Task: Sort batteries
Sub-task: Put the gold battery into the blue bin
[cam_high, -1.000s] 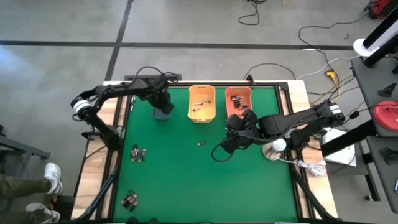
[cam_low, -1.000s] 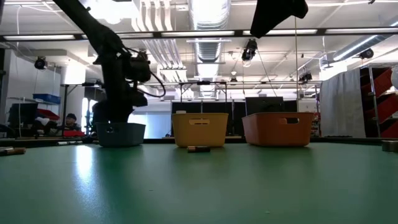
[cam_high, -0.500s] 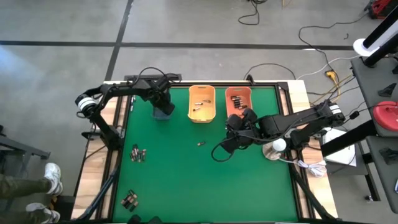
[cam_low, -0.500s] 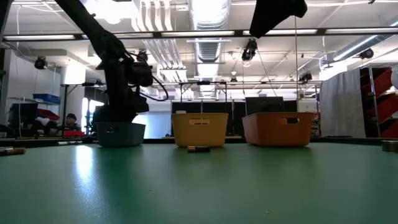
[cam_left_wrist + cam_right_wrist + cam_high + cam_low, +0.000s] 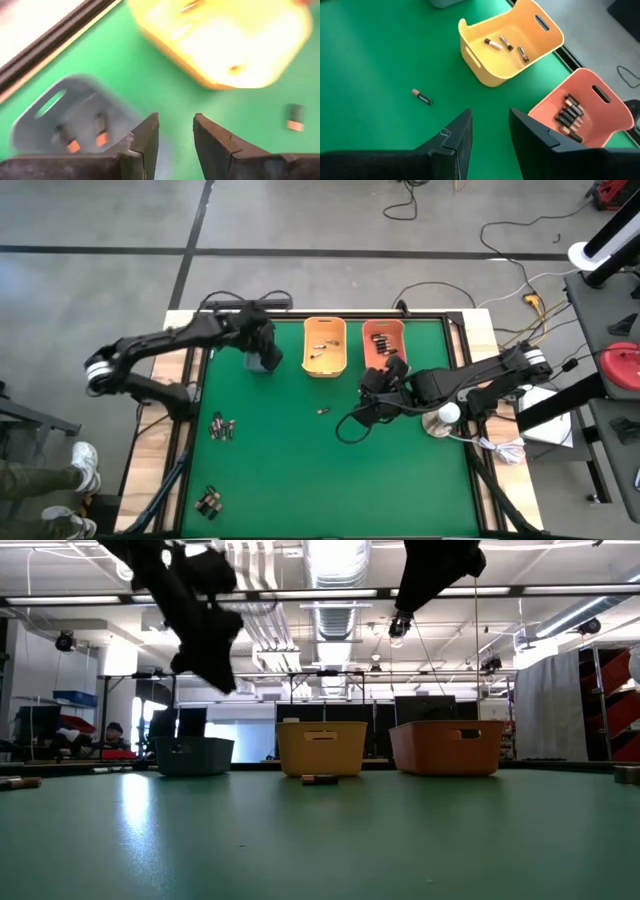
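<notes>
A smooth green mat (image 5: 300,470) covers the table, with wooden edges at both sides and a bare concrete floor with cables beyond.

The left gripper (image 5: 176,131) hangs above the table just beside the grey-blue bin (image 5: 261,358), its two dark wedge-shaped fingers parted with nothing between them. Directly below and just ahead of it, that rounded plastic bin (image 5: 75,117) holds two dark batteries with orange ends (image 5: 82,137), lying side by side. Farther ahead sits the glossy yellow bin (image 5: 225,40).

The right gripper (image 5: 489,125) hovers over the mat, near the orange bin (image 5: 383,340), its fingers likewise apart and empty. Ahead of it and off to one side lies a lone battery (image 5: 422,96) on the mat, a slim dark cylinder with a copper-coloured tip, its long axis running diagonally, tip pointing away from the yellow bin (image 5: 510,45). That bin holds three small silvery cells (image 5: 506,45) at differing angles. Nearest the right gripper, the orange bin (image 5: 585,112) holds a row of dark cells (image 5: 569,117) lying parallel.

Well away from both grippers, two small clusters of batteries (image 5: 222,426) rest on the mat nearer the left arm's side, the second (image 5: 208,500) close to the table's near edge.
</notes>
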`<state>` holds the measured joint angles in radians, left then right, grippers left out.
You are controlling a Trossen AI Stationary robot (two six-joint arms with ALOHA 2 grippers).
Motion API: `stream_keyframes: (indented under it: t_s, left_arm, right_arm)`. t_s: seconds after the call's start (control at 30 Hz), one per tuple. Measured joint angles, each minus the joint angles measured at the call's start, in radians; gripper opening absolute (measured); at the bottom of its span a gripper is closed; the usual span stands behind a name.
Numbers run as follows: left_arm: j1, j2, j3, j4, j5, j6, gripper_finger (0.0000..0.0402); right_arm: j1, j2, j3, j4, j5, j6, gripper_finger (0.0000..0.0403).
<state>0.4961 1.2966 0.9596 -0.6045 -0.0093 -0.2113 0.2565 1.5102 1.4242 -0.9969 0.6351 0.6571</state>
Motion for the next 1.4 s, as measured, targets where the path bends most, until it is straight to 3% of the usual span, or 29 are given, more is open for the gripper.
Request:
stream_keyframes:
  t_s: [0.2,0.33,0.43,0.6,0.77,0.97,1.13,1.4]
  left_arm:
    - [-0.302,-0.080,-0.066,0.216,0.001,-0.004,0.0101]
    - [-0.485,-0.060,-0.167,0.467,-0.036,-0.031,0.0101]
    - [-0.564,-0.005,-0.229,0.602,-0.108,-0.096,0.0103]
    - [-0.574,0.119,-0.257,0.699,-0.134,-0.192,0.0121]
    - [-0.567,0.238,-0.256,0.869,-0.162,-0.185,0.0159]
    - [-0.556,0.390,-0.238,0.905,-0.173,-0.190,0.0198]
    - [-0.545,0.491,-0.196,0.923,-0.184,-0.175,0.0194]
    - [-0.545,0.609,-0.150,0.966,-0.187,-0.133,0.0154]
  right_arm:
    - [0.001,0.017,-0.003,0.061,-0.048,-0.088,0.0113]
    - [0.005,0.017,-0.003,0.055,-0.122,-0.100,0.0109]
    - [0.027,0.014,-0.003,0.050,-0.150,-0.096,0.0111]
    - [0.086,0.011,-0.003,0.048,-0.155,-0.088,0.0122]
    - [0.123,0.011,-0.003,0.027,-0.156,-0.016,0.0131]
    - [0.157,0.011,-0.003,-0.015,-0.156,0.059,0.0127]
    - [0.172,0.011,-0.003,-0.030,-0.156,0.066,0.0115]
    - [0.172,0.011,-0.003,-0.066,-0.169,0.069,0.0095]
